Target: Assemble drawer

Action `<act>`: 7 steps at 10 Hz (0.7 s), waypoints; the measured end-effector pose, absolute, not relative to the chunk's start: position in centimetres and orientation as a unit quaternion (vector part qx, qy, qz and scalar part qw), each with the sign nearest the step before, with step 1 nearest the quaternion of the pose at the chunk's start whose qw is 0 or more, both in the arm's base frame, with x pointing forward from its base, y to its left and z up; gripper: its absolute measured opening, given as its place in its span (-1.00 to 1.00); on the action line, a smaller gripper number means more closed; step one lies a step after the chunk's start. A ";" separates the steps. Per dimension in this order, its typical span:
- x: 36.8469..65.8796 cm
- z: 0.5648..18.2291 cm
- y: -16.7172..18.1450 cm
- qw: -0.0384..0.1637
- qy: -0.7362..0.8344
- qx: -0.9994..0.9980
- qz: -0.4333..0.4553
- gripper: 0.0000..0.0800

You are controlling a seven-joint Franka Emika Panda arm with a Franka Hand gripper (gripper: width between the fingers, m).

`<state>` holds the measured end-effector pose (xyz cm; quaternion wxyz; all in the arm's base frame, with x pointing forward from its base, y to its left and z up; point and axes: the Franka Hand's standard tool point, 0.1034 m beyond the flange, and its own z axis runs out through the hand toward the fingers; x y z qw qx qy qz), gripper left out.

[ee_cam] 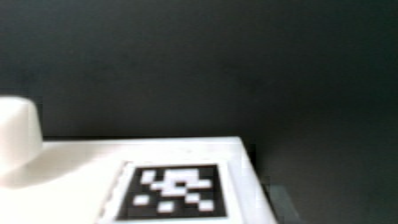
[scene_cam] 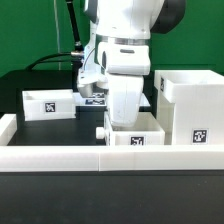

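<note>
In the exterior view a small white tray box (scene_cam: pixel 140 138) with a tag on its front and a knob (scene_cam: pixel 101 131) on its side stands against the front border wall. My gripper (scene_cam: pixel 122 122) hangs straight down onto this tray; its fingers are hidden behind the hand and the tray's rim. The large hollow casing (scene_cam: pixel 190 112) stands just to the exterior view's right of it. A second tray box (scene_cam: pixel 48 104) sits at the left. The wrist view shows a white tagged face (ee_cam: pixel 178 190) close below, a rounded white shape (ee_cam: pixel 15 125), and no fingers.
Low white border blocks (scene_cam: pixel 60 158) run along the front and the exterior view's left (scene_cam: pixel 8 125). The marker board (scene_cam: pixel 92 98) lies behind the arm, mostly hidden. The table is black, with cables at the back left.
</note>
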<state>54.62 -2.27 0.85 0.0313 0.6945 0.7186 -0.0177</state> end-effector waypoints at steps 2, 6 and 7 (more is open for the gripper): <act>54.5 0.7 -2.3 0.030 0.718 0.695 -0.019 -0.89; 54.5 0.7 -2.0 0.030 0.712 0.702 -0.019 -0.89; 54.6 0.8 -1.7 0.029 0.704 0.710 -0.018 -0.89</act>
